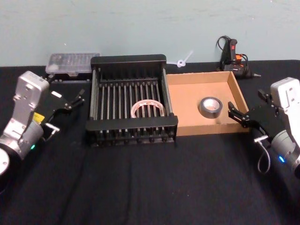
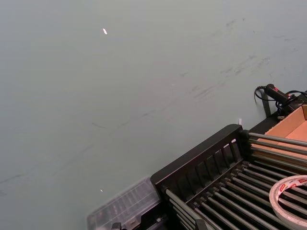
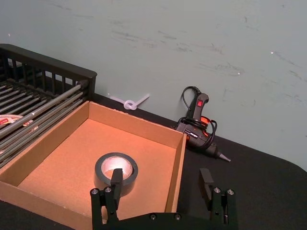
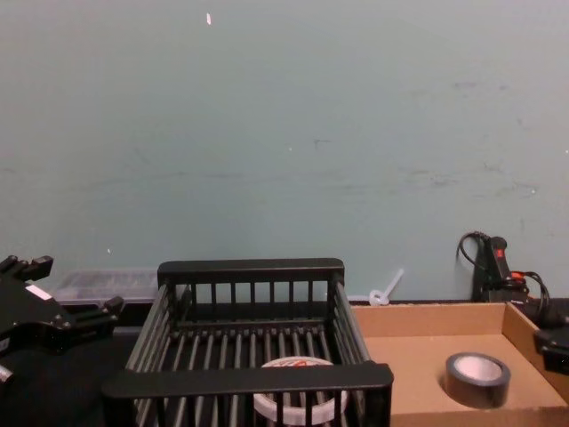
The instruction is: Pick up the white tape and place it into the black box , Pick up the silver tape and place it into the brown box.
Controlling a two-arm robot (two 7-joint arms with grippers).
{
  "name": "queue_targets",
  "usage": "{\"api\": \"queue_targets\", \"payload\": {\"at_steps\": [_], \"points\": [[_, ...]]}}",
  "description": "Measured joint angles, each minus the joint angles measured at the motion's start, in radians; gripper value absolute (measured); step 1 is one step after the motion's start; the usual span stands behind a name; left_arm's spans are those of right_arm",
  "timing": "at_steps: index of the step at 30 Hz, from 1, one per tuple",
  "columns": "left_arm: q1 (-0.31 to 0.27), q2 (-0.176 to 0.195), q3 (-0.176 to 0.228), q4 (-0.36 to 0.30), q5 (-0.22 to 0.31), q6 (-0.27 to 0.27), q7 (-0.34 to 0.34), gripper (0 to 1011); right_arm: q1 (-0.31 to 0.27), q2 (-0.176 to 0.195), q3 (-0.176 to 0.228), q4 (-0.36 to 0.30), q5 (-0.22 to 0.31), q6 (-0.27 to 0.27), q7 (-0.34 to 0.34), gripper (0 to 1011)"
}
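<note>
A black-covered desk (image 1: 140,187) carries everything, with a pale green wall (image 4: 284,133) behind it. The black box (image 1: 131,61), a slatted crate, stands left of centre, and the brown box (image 1: 197,79), a shallow cardboard tray, sits touching its right side. The left gripper (image 1: 70,104) hangs left of the crate with its fingers spread and empty; the right gripper (image 1: 243,118) hangs at the tray's near right corner, fingers likewise apart and holding nothing.

The white tape (image 1: 148,108) lies flat on the crate's bars toward the near right corner, well apart from the left fingers. The silver tape (image 1: 210,107) lies flat on the tray floor, near the right side, just left of the right fingers and not touching them.

A clear plastic case (image 1: 72,63) lies at the crate's far left, a black and orange glue gun (image 1: 233,55) beyond the tray's far right corner, and a small white plastic piece (image 1: 183,61) between the boxes at the back.

The left wrist view catches reddish print on the white ring's core (image 2: 293,181), too small to read; the right wrist view shows the silver roll's pale core (image 3: 116,167) between its own fingers (image 3: 115,184)
</note>
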Motion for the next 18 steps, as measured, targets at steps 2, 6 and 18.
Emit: {"api": "queue_targets", "payload": {"at_steps": [2, 6, 18], "points": [[0.0, 0.0, 0.0, 0.0, 0.0, 0.0, 0.0, 1001, 0.0, 0.0, 0.0, 0.0, 0.0, 0.0, 0.0, 1003], [0.0, 0.0, 0.0, 0.0, 0.0, 0.0, 0.0, 1001, 0.0, 0.0, 0.0, 0.0, 0.0, 0.0, 0.0, 1002], [0.0, 0.0, 0.0, 0.0, 0.0, 0.0, 0.0, 1001, 0.0, 0.0, 0.0, 0.0, 0.0, 0.001, 0.0, 1003]]}}
